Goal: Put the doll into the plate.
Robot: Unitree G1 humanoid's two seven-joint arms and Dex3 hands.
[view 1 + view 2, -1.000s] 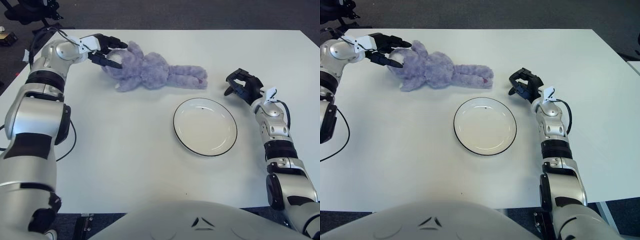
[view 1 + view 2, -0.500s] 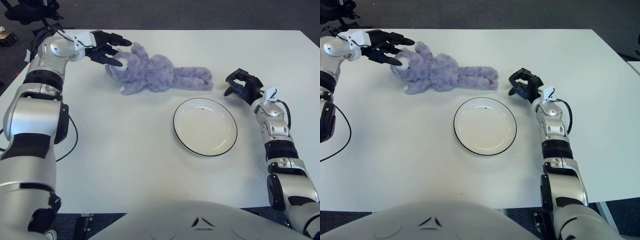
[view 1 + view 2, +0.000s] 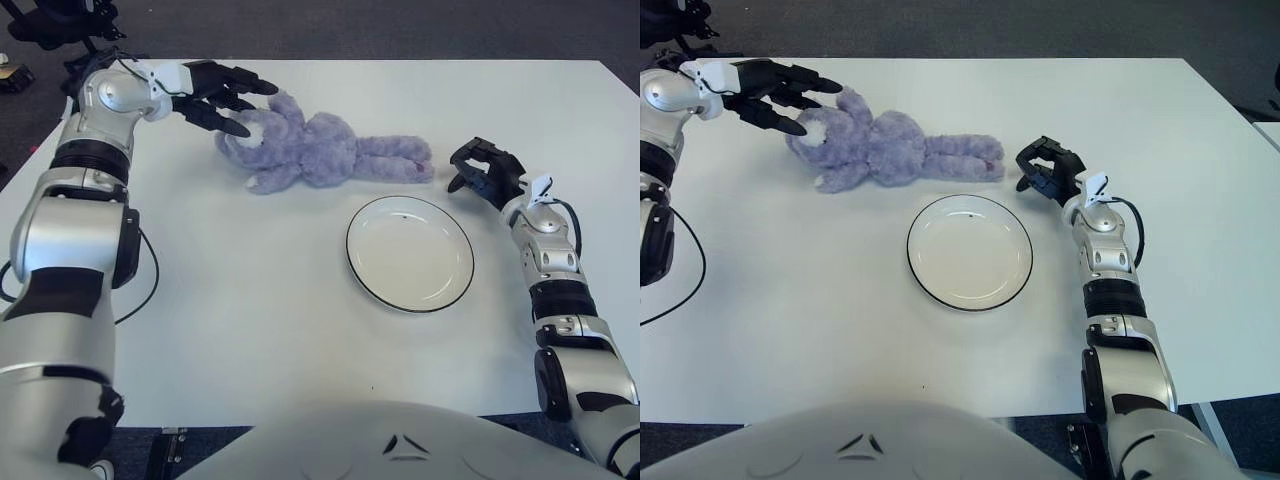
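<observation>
White table filled the view, with the round plate lying bare near its middle. Beyond the plate and to its left lay the purple doll on its back, feet towards the plate's far rim, while the left hand touched its head with fingers spread, gripping nothing. Just right of the plate's far edge, the right hand showed curled and holding nothing.

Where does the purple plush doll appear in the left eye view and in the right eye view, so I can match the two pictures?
Left eye view: the purple plush doll lies upper centre, head toward the left hand, feet toward the right.
Right eye view: the same doll sits upper left of centre.
Shared landmark: the white plate with a dark rim, just below the doll's feet in both.
</observation>
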